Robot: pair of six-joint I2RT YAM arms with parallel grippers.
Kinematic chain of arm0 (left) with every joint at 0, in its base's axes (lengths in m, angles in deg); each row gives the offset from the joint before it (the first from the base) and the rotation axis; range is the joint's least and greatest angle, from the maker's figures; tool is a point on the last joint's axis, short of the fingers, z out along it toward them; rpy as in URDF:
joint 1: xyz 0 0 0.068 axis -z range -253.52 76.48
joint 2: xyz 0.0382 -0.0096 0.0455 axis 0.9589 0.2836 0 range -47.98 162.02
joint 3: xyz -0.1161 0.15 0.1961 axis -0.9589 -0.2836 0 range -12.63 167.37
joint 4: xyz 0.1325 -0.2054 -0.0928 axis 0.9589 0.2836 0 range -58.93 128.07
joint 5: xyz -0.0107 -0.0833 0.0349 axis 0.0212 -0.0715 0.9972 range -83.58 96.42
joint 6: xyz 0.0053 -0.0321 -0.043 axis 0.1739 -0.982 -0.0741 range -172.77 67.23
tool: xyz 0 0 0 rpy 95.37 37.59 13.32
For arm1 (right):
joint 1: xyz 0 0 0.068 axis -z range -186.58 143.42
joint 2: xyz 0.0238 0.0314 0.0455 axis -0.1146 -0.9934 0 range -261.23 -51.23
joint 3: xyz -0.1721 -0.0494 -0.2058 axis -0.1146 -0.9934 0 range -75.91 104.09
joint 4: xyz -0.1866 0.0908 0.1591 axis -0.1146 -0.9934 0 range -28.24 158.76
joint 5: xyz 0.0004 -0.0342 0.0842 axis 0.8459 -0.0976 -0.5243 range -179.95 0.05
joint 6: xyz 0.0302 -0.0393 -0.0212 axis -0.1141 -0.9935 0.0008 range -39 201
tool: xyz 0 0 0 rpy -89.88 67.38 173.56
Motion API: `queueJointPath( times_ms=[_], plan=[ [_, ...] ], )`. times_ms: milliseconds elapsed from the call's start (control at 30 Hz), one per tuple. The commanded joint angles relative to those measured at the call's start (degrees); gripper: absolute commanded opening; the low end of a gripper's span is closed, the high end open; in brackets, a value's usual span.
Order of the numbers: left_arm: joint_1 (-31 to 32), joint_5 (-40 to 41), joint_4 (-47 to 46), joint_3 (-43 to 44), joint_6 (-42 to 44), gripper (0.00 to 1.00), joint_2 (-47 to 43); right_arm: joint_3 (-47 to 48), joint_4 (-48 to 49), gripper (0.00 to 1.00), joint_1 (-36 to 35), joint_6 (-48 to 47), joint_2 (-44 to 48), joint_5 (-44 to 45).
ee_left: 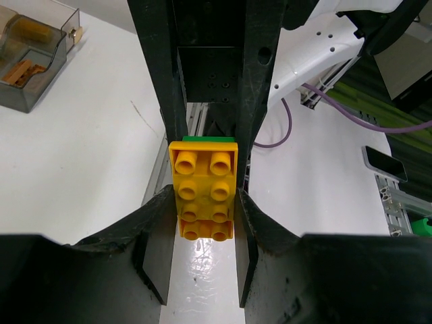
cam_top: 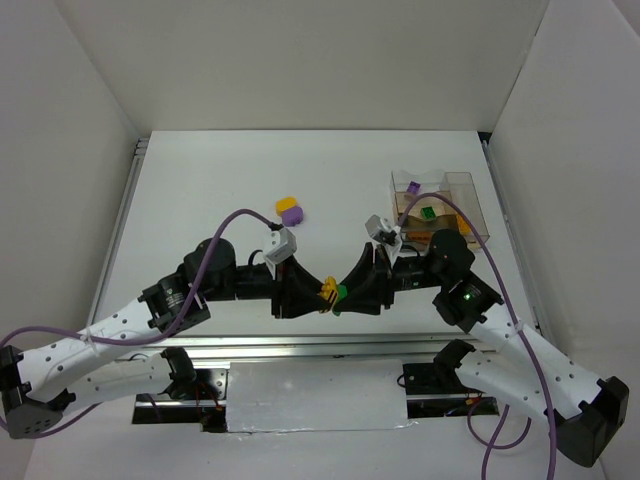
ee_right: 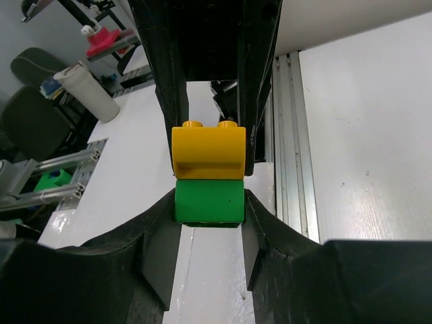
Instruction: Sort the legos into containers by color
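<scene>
Over the table (cam_top: 200, 190), left hand (ee_left: 206, 226) pinches the yellow lego (ee_left: 203, 192), right hand (ee_right: 209, 210) the attached green lego (ee_right: 209, 200).

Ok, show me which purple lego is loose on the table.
The purple lego mid-table, touching a loose yellow lego; the other purple lego sits inside the clear container.

A flat white worktop (cam_top: 200, 190) sits boxed in by plain white panel walls (cam_top: 300, 60), evenly lit. A dark padded chair (ee_right: 30, 115) stands beyond its edge.
</scene>
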Motion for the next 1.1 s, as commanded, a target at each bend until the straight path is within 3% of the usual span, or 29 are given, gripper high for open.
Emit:
queueJointPath(
  times_ms=[0,367,567,600,633,700,733,800,967,1067],
  plan=[
    [-0.1,-1.6,-4.5,0.6,0.2,0.0,-0.2,0.6,4.8,0.0,-0.5,1.7,1.0,-0.9],
    [-0.1,-2.1,-4.4,0.0,1.3,0.0,-5.4,0.2,-1.1,0.0,2.8,-4.6,0.2,-7.5],
    [-0.1,1.9,-2.2,0.8,0.6,0.0,-6.0,0.3,-8.6,0.0,7.8,-7.9,1.0,0.6],
    [-0.1,3.9,-1.4,1.6,0.2,0.0,-6.1,0.2,-9.5,0.0,8.5,-7.7,1.1,4.2],
    [-0.1,8.9,-0.3,2.3,-0.2,0.0,-6.2,0.2,-11.6,0.0,9.3,-7.0,1.1,17.8],
    [-0.1,15.4,6.4,5.3,-1.2,0.0,-5.7,1.2,-13.9,0.0,9.6,-2.9,0.0,35.3],
    [-0.1,21.0,8.6,6.3,-1.6,0.0,-5.0,1.9,-16.9,0.0,11.3,-1.2,-3.0,50.8],
    [-0.1,26.7,14.5,8.6,-2.4,0.0,-3.5,5.3,-21.7,0.0,14.0,5.9,-10.0,64.2],
    [-0.1,27.1,18.6,8.4,-2.5,0.0,-3.0,11.2,-20.7,0.0,23.2,7.9,-23.1,79.3],
    [-0.1,26.8,18.8,7.4,-2.7,0.0,-4.8,16.2,-21.3,0.0,28.4,10.8,-29.6,81.5]
  ],
)
